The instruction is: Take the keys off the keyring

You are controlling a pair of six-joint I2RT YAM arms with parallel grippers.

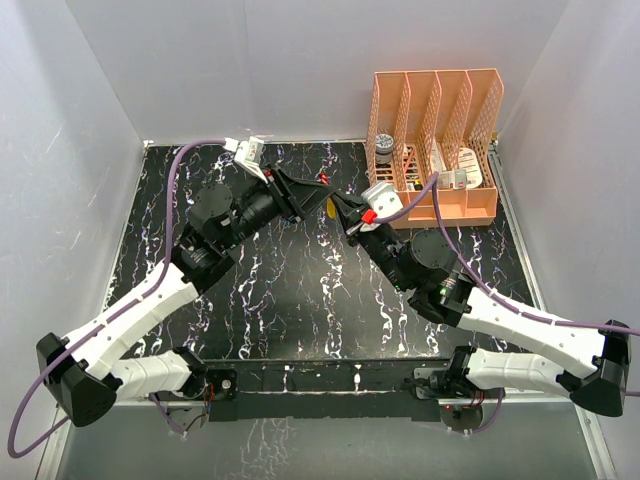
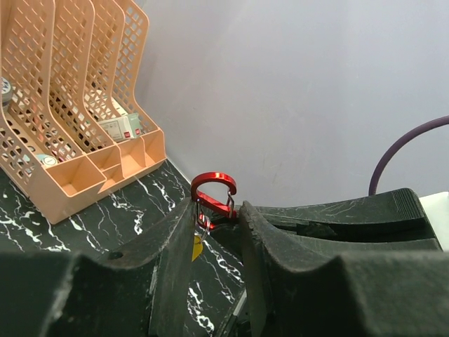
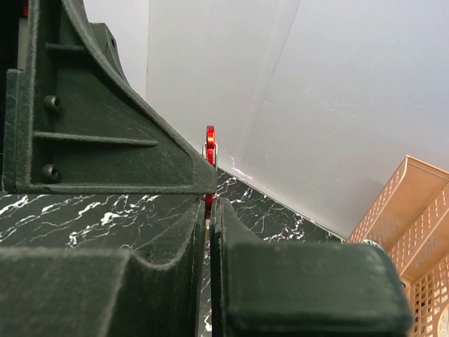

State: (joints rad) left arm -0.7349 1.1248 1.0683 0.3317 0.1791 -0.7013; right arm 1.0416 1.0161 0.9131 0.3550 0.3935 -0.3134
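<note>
The keyring (image 2: 213, 184), a small dark red clip-like loop, is pinched between the fingers of my right gripper and sticks up above them. A thin silver wire ring hangs from it and carries the yellow-gold key (image 2: 197, 247) just below. In the top view, the keyring (image 1: 323, 180) and the key (image 1: 331, 207) are held above the mat between my left gripper (image 1: 305, 192) and right gripper (image 1: 341, 208). In the right wrist view, my right gripper (image 3: 208, 205) is shut on the keyring (image 3: 210, 144).
An orange file rack (image 1: 440, 140) with small items stands at the back right, also in the left wrist view (image 2: 77, 119). The black marbled mat (image 1: 300, 300) covers the table. White walls close in at the back and both sides.
</note>
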